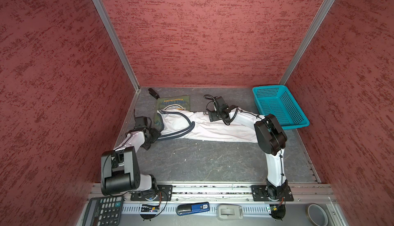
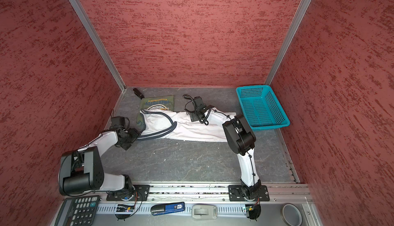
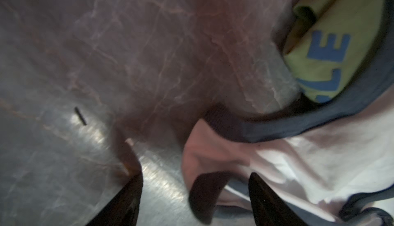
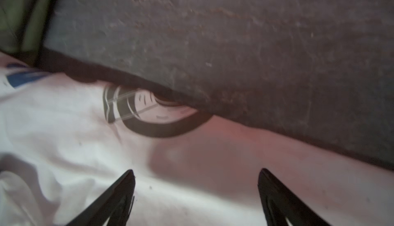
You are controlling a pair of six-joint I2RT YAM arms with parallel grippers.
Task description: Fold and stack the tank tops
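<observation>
Two black fingers [image 3: 266, 199] of the left gripper [image 3: 191, 165] stand well apart, clamped on nothing; between them lies a strap end of the white tank top [image 3: 319, 161], its grey trim curling just past the tips, though blur hides whether either finger touches the cloth; the right gripper [image 4: 196, 170] is likewise spread wide, its fingers [image 4: 115, 193] poised close over the white fabric near a round dark print at the cloth's edge, gripping none of it; beyond that edge is the bare grey table [image 4: 255, 43].

In both top views the white tank top [image 1: 213, 130] [image 2: 189, 130] lies stretched across the middle of the table [image 1: 202, 165], strap end by the left gripper, the other end running under the right arm; that strap end overlaps the near edge of the olive green tank top [image 1: 160, 107] [image 2: 145, 105], which lies folded flat toward the back left corner with its badge print up; the two touch, white partly over green; a small black object [image 1: 154, 93] lies just behind the green one, in the corner; the turquoise basket [image 1: 296, 125] sits at the back right, near the white top's far end.
</observation>
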